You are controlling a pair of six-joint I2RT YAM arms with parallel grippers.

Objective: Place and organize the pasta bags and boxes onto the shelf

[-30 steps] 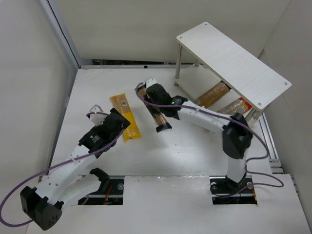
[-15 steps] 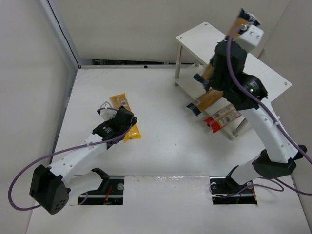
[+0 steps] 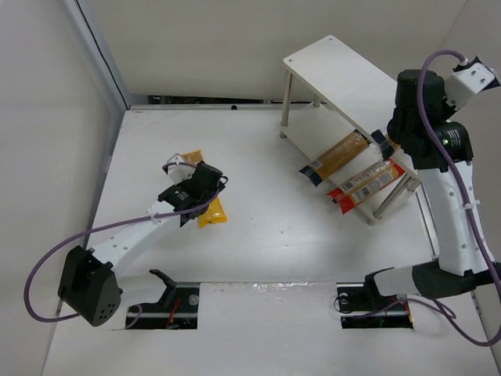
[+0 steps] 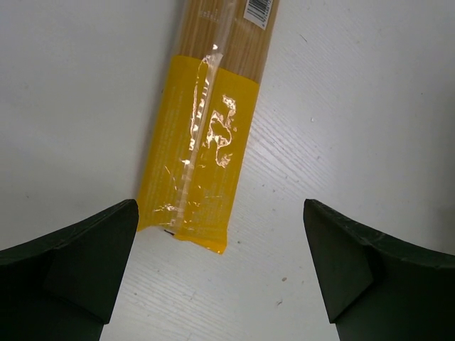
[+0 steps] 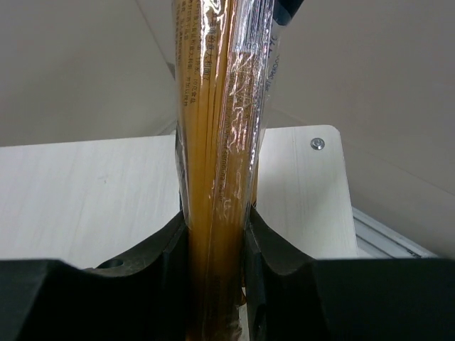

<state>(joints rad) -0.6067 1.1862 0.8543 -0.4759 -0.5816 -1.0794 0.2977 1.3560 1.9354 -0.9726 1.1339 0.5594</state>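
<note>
A bright yellow pasta bag [image 4: 202, 149] lies flat on the table, and my left gripper [image 4: 220, 234] hovers open above its near end, fingers well clear on both sides. From above, that gripper [image 3: 200, 188] covers the middle of the bag [image 3: 213, 211]. My right gripper [image 5: 217, 241] is shut on an orange-brown spaghetti pack [image 5: 220, 128] held upright over the right end of the white shelf [image 5: 85, 192]. An orange-brown pack [image 3: 338, 157] and a red-and-white pack [image 3: 366, 184] lie under the shelf [image 3: 344, 78].
The right arm [image 3: 427, 125] stands tall beside the shelf's right end and hides most of the held pack from above. A white wall [image 3: 47, 117] borders the table on the left. A metal rail [image 3: 427, 219] runs along the right edge.
The right arm has lifted its pack off the table and swung it up to the shelf's right end. The left gripper has shifted slightly forward over the yellow bag.
</note>
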